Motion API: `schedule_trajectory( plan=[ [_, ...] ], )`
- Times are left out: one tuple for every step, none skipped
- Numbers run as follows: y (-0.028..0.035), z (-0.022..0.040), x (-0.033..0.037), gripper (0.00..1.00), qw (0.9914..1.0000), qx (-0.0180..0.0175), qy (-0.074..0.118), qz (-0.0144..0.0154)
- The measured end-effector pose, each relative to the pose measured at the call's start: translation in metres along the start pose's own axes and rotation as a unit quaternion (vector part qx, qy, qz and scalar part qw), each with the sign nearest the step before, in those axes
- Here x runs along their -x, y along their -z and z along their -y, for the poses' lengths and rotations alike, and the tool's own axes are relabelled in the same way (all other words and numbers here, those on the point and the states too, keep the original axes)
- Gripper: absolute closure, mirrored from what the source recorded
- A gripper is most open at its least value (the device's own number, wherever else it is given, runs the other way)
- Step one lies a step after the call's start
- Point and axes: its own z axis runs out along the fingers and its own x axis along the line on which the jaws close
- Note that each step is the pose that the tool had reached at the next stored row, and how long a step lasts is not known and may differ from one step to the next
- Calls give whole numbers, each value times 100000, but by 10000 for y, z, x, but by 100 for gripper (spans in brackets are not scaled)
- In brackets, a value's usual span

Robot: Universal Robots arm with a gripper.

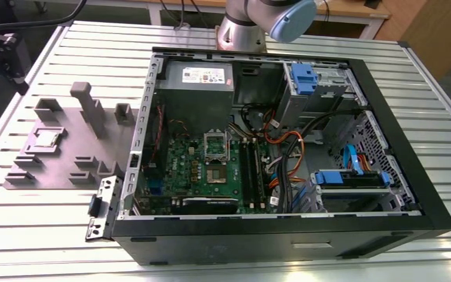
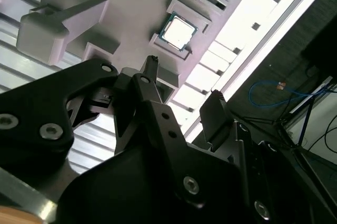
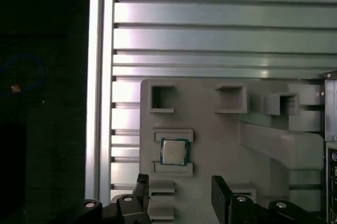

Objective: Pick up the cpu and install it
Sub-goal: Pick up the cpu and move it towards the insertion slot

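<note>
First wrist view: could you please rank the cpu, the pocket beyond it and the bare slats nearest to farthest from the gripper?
1. cpu, on the tray, just ahead of the gripper.
2. pocket, empty, farther along the tray.
3. slats, beyond the tray.

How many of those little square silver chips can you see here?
1. The cpu lies on the grey tray, to the exterior view's left of the computer case. Another could be hidden inside the case.
</note>
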Motion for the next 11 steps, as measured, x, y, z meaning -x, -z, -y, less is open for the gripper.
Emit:
schedule_trajectory(
  plan=[
    [-16, 1, 0, 41, 100000, 3, 55, 1],
    [-34, 2, 0, 41, 100000, 1, 66, -3],
    [-52, 3, 0, 41, 100000, 1, 69, -6],
    [-71, 4, -1, 41, 100000, 1, 71, -4],
    [-89, 5, -1, 41, 100000, 2, 72, -8],
    [-108, 5, -1, 41, 100000, 4, 70, -24],
    [-125, 6, -2, 41, 100000, 4, 66, -56],
    [-141, 7, -2, 41, 100000, 2, 66, -78],
    [-150, 7, -2, 41, 100000, 2, 65, -80],
    [-152, 7, -2, 41, 100000, -2, 67, -96],
    [-152, 7, -2, 41, 100000, -5, 65, -97]
  ],
)
